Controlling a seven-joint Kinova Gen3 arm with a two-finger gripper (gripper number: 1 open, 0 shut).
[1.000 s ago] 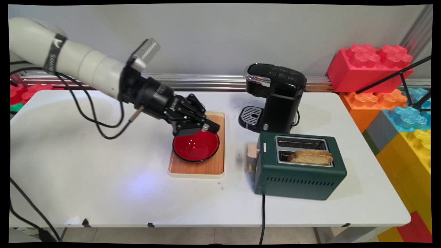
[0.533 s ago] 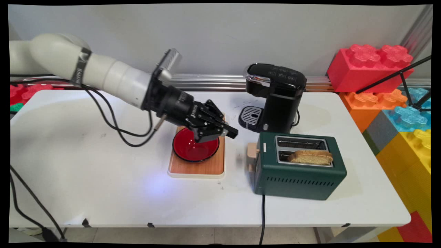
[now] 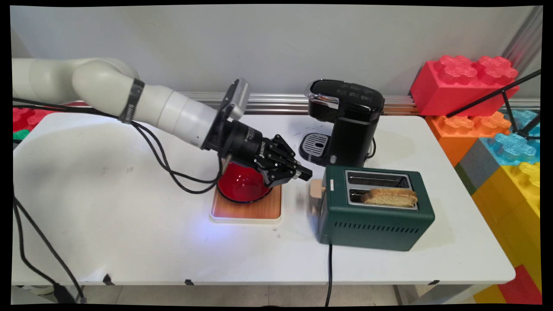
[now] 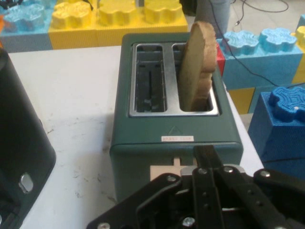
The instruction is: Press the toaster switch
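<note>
The red bowl's (image 3: 239,185) far rim was hidden by the end effector (image 3: 298,174); the toaster's lever (image 4: 164,171) was largely covered by linkage; the coffee maker (image 4: 19,157) was cut off at the left edge.

green toaster (image 3: 376,211), toast (image 3: 390,197) in near slot

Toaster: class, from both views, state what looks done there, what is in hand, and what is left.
Done: a bread slice stands in the toaster, sticking out. In hand: the gripper, shut and empty, hovers beside its beige lever. Left: the lever looks up, not yet pressed.
</note>
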